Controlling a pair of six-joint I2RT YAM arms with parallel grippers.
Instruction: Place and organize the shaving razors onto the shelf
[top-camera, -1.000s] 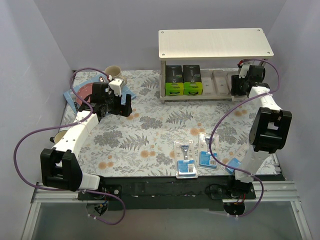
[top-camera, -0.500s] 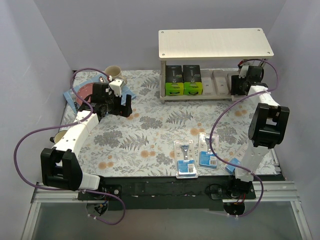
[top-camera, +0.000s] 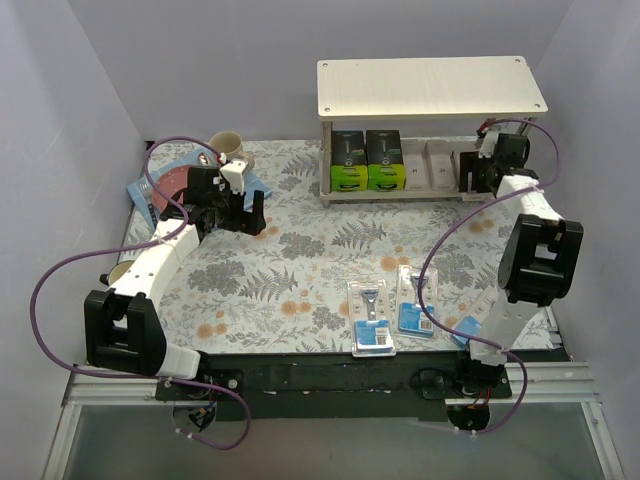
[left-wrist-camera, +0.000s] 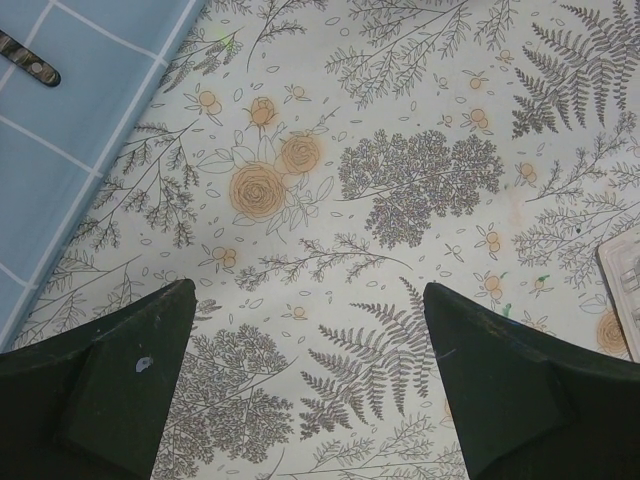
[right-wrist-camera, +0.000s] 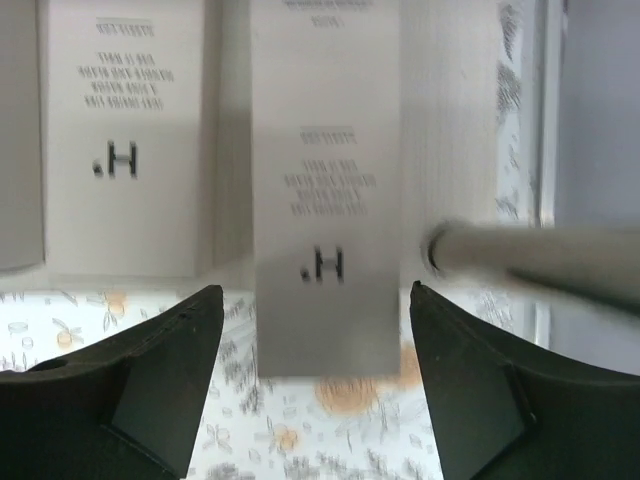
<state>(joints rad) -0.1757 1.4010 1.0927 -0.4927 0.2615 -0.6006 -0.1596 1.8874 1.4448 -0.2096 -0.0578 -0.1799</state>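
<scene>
squaring a white harry's box (right-wrist-camera: 325, 200) on the shelf (top-camera: 430, 88), lower tier
my right fingers (right-wrist-camera: 170, 370) straddle it wide open, holding nothing; i'd nudge it straight in, flush with its neighbour (right-wrist-camera: 120, 150), clear of the metal leg (right-wrist-camera: 530, 255).

Shelf (top-camera: 432, 88) sits at 1 o'clock on bench (top-camera: 300, 280), far edge; its lower tier holds two boxes (top-camera: 348, 160) on L, w/ slim boxes (top-camera: 428, 163) in a row to their R. Two blister packs (top-camera: 372, 317) lie side by side at 5 o'clock nr front edge. Mug (top-camera: 227, 146) is at 10 o'clock, plate (top-camera: 170, 183) just L & in front of it.
</scene>
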